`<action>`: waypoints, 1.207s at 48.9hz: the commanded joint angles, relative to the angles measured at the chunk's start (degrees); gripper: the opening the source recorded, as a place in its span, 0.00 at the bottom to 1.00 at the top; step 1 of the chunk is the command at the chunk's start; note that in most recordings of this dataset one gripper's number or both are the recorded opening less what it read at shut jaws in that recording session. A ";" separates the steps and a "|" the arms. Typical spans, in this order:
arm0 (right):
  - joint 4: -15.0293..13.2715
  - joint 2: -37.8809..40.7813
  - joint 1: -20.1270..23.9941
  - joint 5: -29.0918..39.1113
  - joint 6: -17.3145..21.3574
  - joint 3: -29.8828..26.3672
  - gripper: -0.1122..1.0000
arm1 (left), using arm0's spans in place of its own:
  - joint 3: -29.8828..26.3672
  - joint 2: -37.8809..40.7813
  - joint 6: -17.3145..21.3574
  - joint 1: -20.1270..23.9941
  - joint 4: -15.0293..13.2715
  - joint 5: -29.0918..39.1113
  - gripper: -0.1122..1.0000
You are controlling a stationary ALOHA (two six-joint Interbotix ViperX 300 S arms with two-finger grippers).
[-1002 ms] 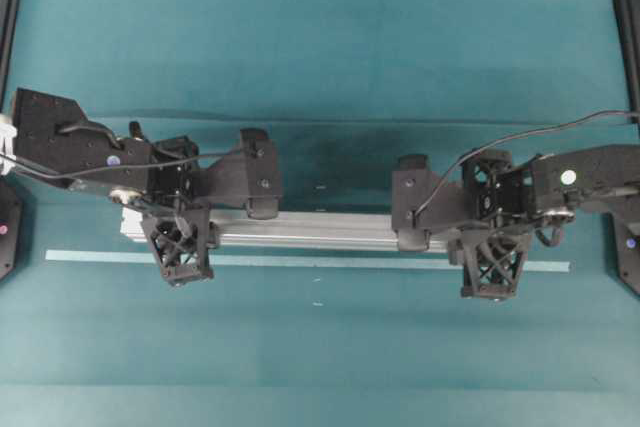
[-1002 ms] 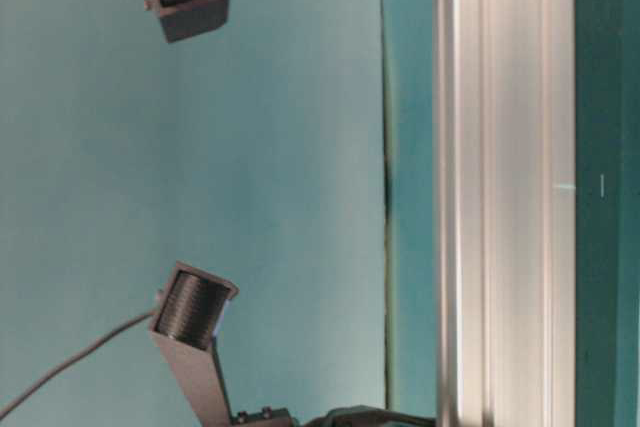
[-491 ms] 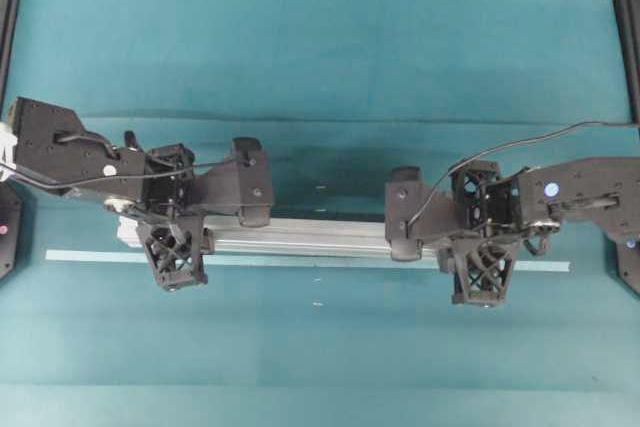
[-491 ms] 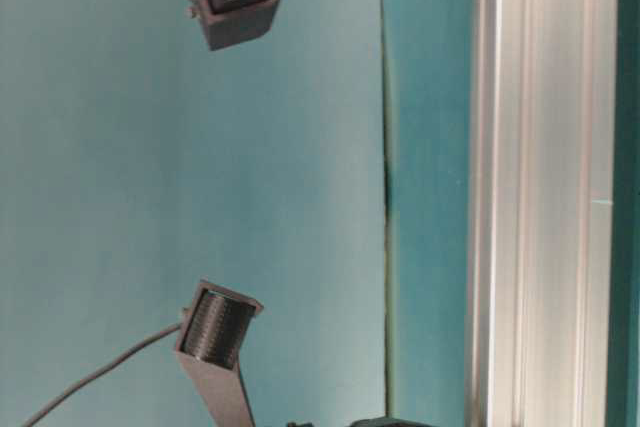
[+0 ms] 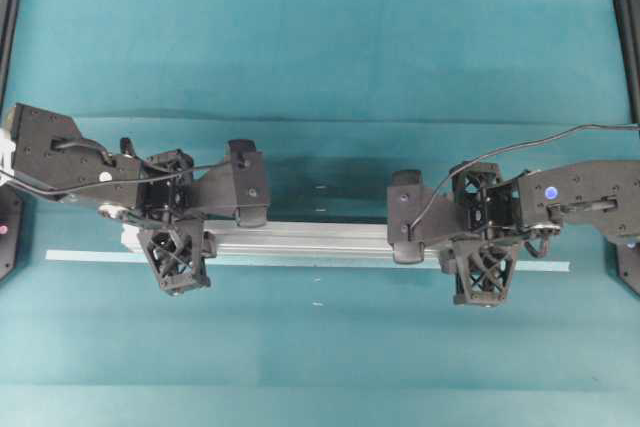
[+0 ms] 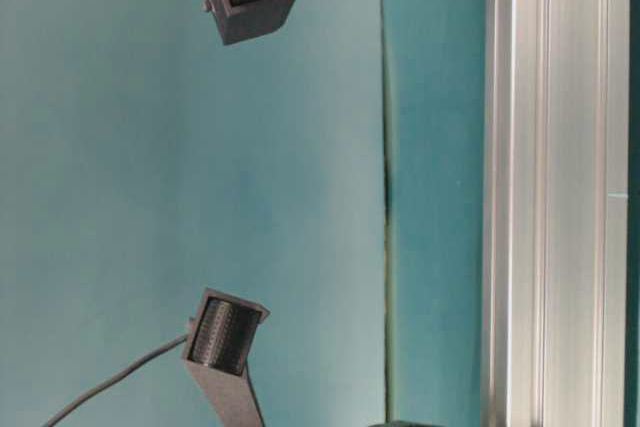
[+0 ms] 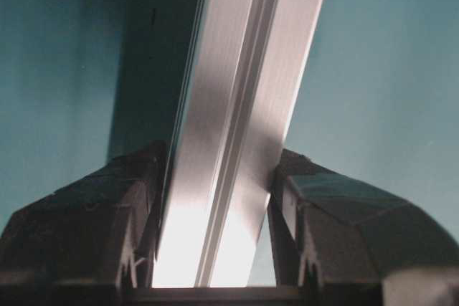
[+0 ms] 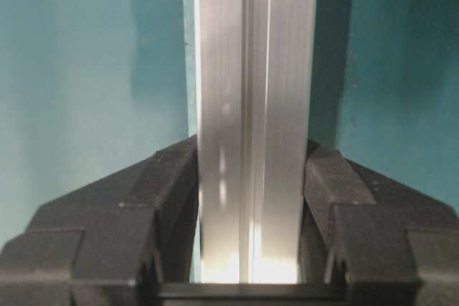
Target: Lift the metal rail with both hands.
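Both grippers clamped on the rail (image 5: 310, 237). Left gripper (image 5: 172, 237) grasps it near its left end, right gripper (image 5: 480, 247) nearer its right end; right wrist view shows fingers pressed flat on both side faces, but the left shows them at an angle to the rail.

Rail location: spans between the two grippers, roughly parallel to the pale tape strip (image 5: 90, 256) and just behind it. It's been lowered to the counter (image 5: 320, 67) or just above it; can't tell which.

Handling, my read: aluminium extrusion, rigid, no sag, moderate weight for its length. Side faces are smooth metal, so slippery under the pads. Wide-spaced end grips are right; they stop it swinging. Left wrist view shows the rail skewed between the fingers, so the risk is the two arms lowering unevenly and twisting it out.

Surface: flat teal counter, matte, a crease line behind the rail. Teal backdrop, nothing else near.
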 commanded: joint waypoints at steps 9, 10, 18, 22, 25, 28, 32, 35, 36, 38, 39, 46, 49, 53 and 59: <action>0.18 1.14 0.26 -0.62 0.09 0.26 0.45 | -0.09 -0.26 -3.43 0.79 -0.18 -0.53 0.40; 0.18 1.14 0.26 -0.70 0.09 0.35 0.45 | 0.00 -0.18 -3.43 0.88 -0.18 -0.53 0.40; 0.18 1.67 0.00 -1.41 0.09 0.44 0.45 | -0.18 0.26 -3.43 0.88 -0.18 -1.41 0.40; 0.09 1.67 -0.44 -1.49 0.09 0.70 0.45 | -0.26 0.53 -3.52 0.88 -0.18 -2.02 0.40; 0.18 1.67 -0.62 -1.49 0.00 0.88 0.45 | -0.35 0.70 -3.52 0.88 -0.26 -2.11 0.40; 0.18 1.58 -0.88 -1.49 0.00 1.05 0.45 | -0.35 0.79 -3.52 0.88 -0.26 -2.11 0.40; 0.09 1.67 -0.97 -1.76 0.00 1.14 0.45 | -0.26 0.97 -3.52 0.88 -0.26 -2.11 0.40; 0.09 1.67 -0.97 -2.11 0.00 1.14 0.45 | -0.18 0.97 -3.52 0.88 -0.26 -2.11 0.40; 0.09 1.67 -0.97 -2.29 0.00 1.23 0.45 | -0.09 0.97 -3.43 0.79 -0.26 -2.11 0.40; 0.09 1.76 -0.97 -2.46 0.00 1.14 0.45 | -0.09 1.05 -3.43 0.88 -0.26 -2.11 0.40; 0.18 1.76 -0.97 -2.55 0.00 1.23 0.45 | 0.00 1.05 -3.43 0.88 -0.18 -2.11 0.40; 0.18 1.93 -1.32 -2.72 0.09 1.32 0.45 | 0.00 1.23 -3.43 1.32 -0.26 -2.90 0.40; 0.18 1.93 -1.58 -2.72 0.00 1.32 0.45 | 0.00 1.32 -3.43 1.49 -0.26 -3.25 0.40; 0.09 1.93 -1.85 -2.81 0.00 1.49 0.45 | 0.00 1.32 -3.43 1.58 -0.18 -3.43 0.40; 0.09 1.93 -2.20 -3.16 0.09 1.49 0.45 | 0.00 1.32 -3.43 1.58 -0.18 -3.43 0.40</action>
